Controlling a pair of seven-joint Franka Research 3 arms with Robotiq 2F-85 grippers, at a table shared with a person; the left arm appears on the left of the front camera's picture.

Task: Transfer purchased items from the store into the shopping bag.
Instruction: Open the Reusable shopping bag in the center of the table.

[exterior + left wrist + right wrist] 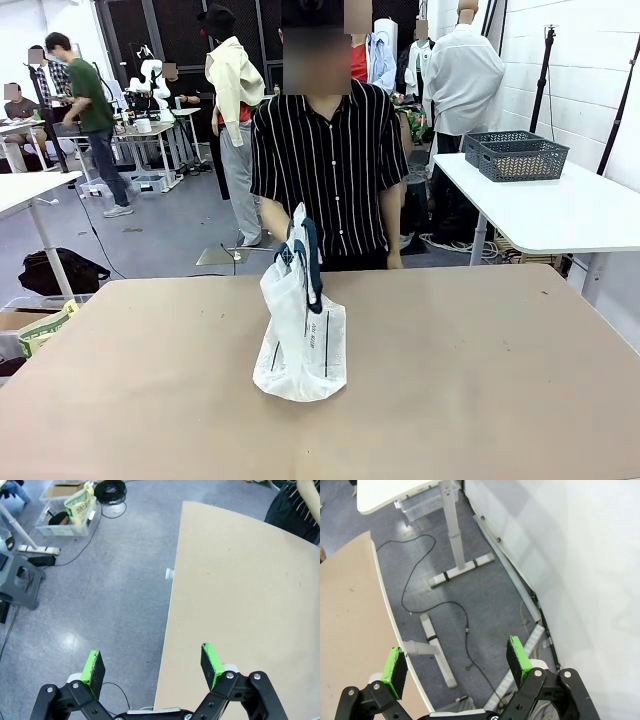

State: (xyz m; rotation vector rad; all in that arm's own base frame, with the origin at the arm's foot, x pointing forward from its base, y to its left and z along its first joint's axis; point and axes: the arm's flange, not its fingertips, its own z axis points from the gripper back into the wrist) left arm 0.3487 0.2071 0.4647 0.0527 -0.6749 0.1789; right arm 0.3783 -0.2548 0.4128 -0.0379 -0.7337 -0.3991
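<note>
- Shopping bag (300, 350): stands near the middle of the worktop (480, 390), a touch toward 11 o'clock from dead centre. It is upright. Its navy handles (311, 262) are drawn up at 12 o'clock, right in front of the person (330, 160) at the far edge. You can't tell whether a hand is holding the handles, because the bag top covers that spot.
- Bag contents: the walls are translucent, but no round, red or dark shape reads through them. Treat the bag as unconfirmed, likely empty.
- Grey lattice baskets (518, 157): two of them at 2 o'clock on the white side table (570, 215), well apart from the worktop. You can't tell whether either one is the store.
- Left gripper (152, 662): pads spread wide with nothing between them. It hangs over the worktop's edge, one pad above the floor and the other above the board.
- Right gripper (456, 660): also spread wide and empty. It hangs off the side of the worktop, above the floor and cables, with the board's edge at about 9 o'clock in its own view.

Progress, as a judgement: this looks like the very start. The bag is placed, and no goods lie near either gripper. Every transfer looks still to do. You will need the store and its goods within reach beside the bag, and the bag's mouth open.
</note>
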